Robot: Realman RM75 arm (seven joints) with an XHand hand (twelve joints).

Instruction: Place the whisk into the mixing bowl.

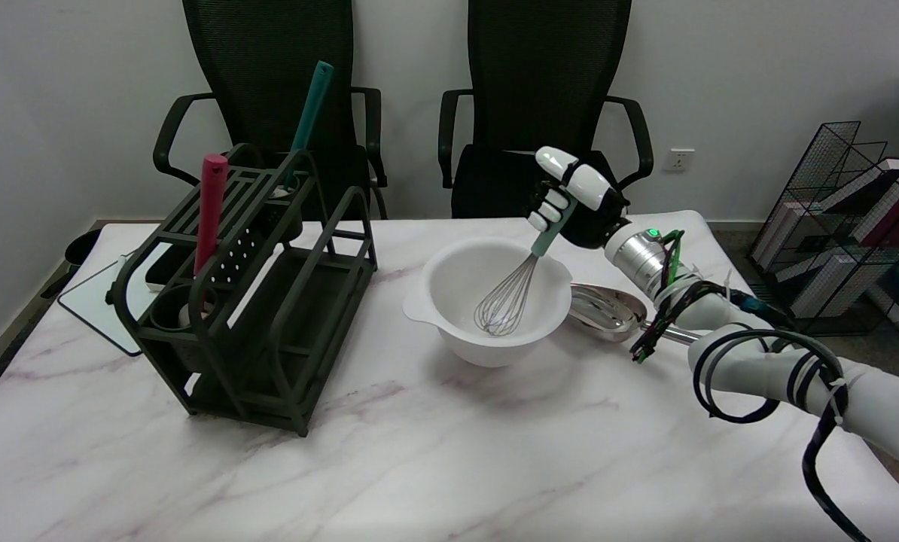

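A white mixing bowl [449,331] stands at the middle of the marble table. The wire whisk [508,299], with a teal handle, leans tilted inside it, its wire head low in the bowl near the bottom. My right hand [570,199] grips the whisk's handle from above the bowl's far right rim, fingers wrapped around it.
A dark green utensil rack [254,301] stands to the left, holding a red-handled tool [210,211] and a teal-handled tool [308,120]. A shiny metal ladle [607,310] lies right of the bowl. Two black chairs stand behind the table. A wire shelf with books is at far right.
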